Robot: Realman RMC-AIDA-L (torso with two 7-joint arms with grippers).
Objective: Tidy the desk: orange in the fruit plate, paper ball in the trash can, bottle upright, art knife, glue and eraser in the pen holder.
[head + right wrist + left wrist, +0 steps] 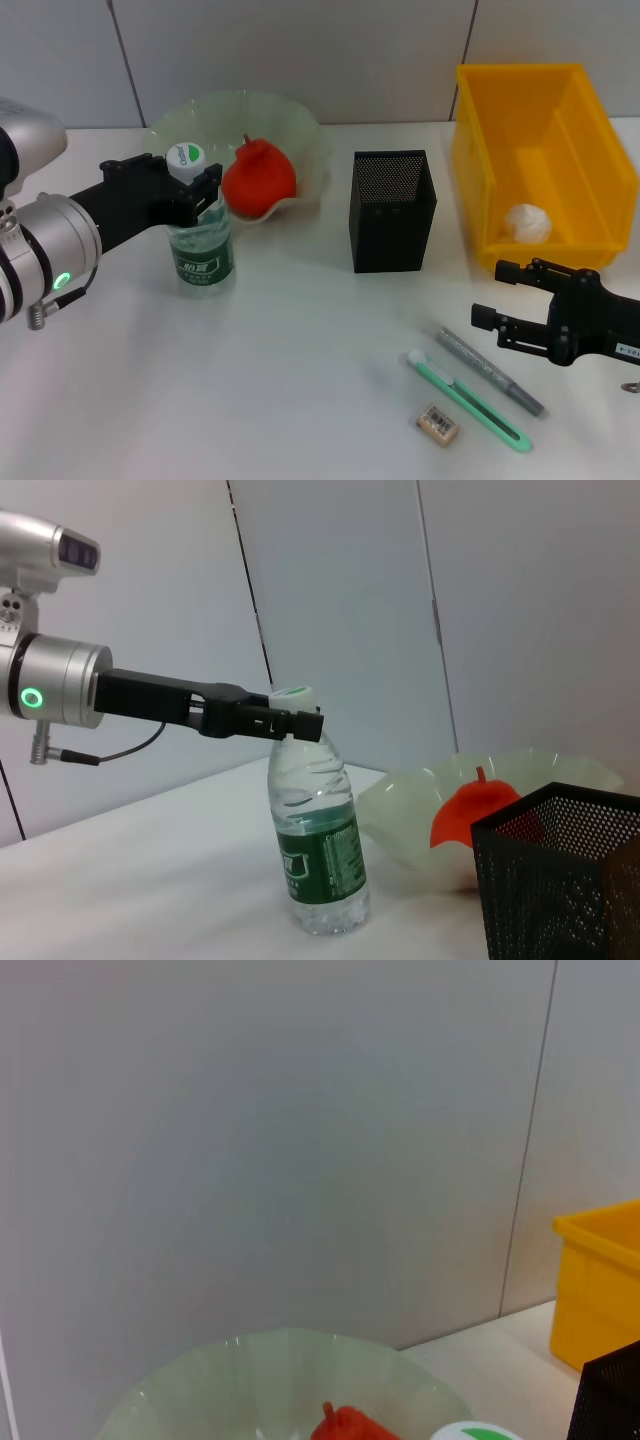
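Note:
The bottle (201, 243) stands upright on the table in front of the fruit plate (300, 135). My left gripper (192, 180) is shut on its neck just under the white cap; the right wrist view shows the same grip of the left gripper (292, 722) on the bottle (320, 850). The orange (258, 180) lies in the plate. A paper ball (527, 222) sits in the yellow trash can (480, 150). The green art knife (470, 401), grey glue stick (490, 371) and eraser (437, 423) lie on the table before the black mesh pen holder (392, 210). My right gripper (495, 295) hangs open to their right.
The pen holder stands between the plate and the trash can. In the left wrist view I see the plate rim (290, 1355), the top of the orange (345, 1425), the bottle cap (480, 1432) and a corner of the trash can (600, 1280). A wall runs behind the table.

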